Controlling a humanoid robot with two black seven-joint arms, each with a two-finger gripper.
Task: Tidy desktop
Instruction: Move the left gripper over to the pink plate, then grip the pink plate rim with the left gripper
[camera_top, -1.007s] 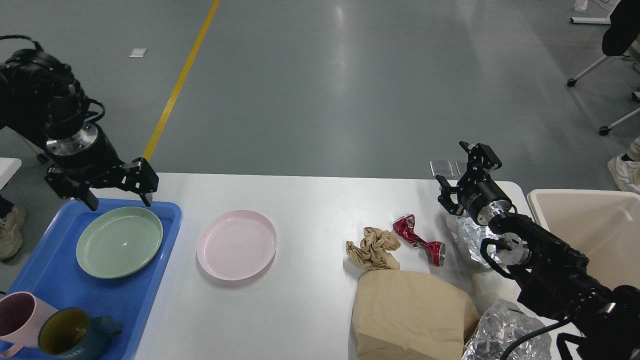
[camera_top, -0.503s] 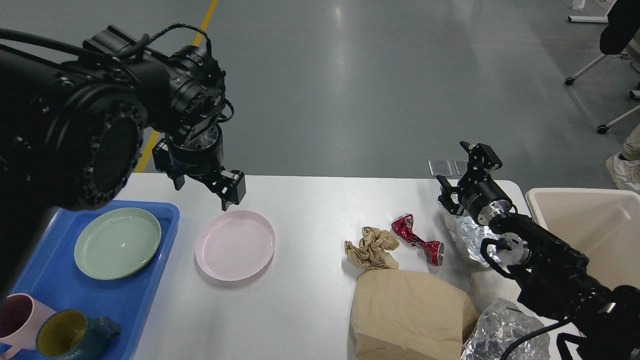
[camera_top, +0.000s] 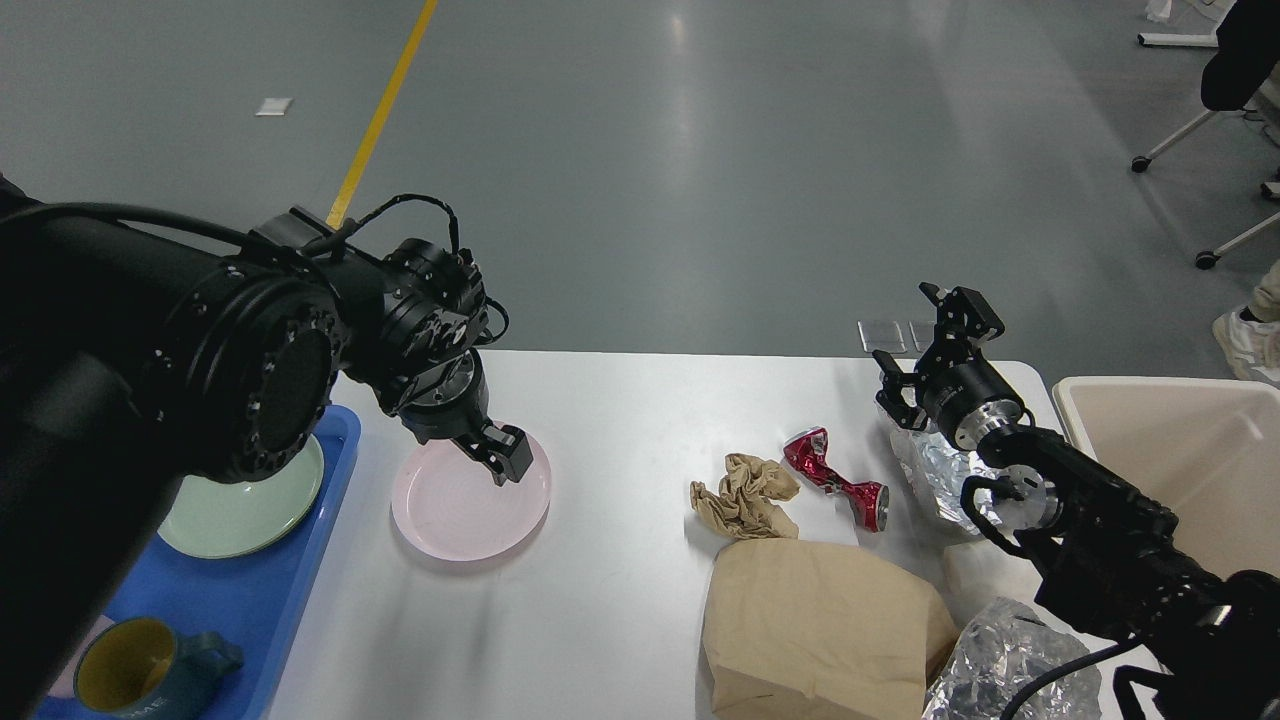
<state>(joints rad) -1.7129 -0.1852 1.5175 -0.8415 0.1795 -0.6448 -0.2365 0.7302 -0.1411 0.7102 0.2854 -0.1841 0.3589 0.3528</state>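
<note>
The white desktop (camera_top: 620, 410) holds a pink plate (camera_top: 465, 505) left of centre. My left gripper (camera_top: 480, 450) hangs well above the plate's far part. One finger (camera_top: 507, 457) shows, set well out from the wrist, so the gripper looks open and empty; the other finger is hidden behind the wrist. To the right lie crumpled brown paper (camera_top: 745, 493), a crushed red can (camera_top: 836, 478), a brown paper bag (camera_top: 820, 630) and crumpled foil (camera_top: 935, 470). My right gripper (camera_top: 922, 345) is open and empty above the far foil.
A blue tray (camera_top: 285, 610) at the left holds a green plate (camera_top: 240, 515) and a teal cup (camera_top: 150, 670). A beige bin (camera_top: 1180, 470) stands off the table's right end. More foil (camera_top: 1005, 665) lies at the front right. My left arm covers much of the left side.
My left gripper has swung right from above the blue tray and dropped to hang well above the far part of the pink plate. The right arm has not moved.
</note>
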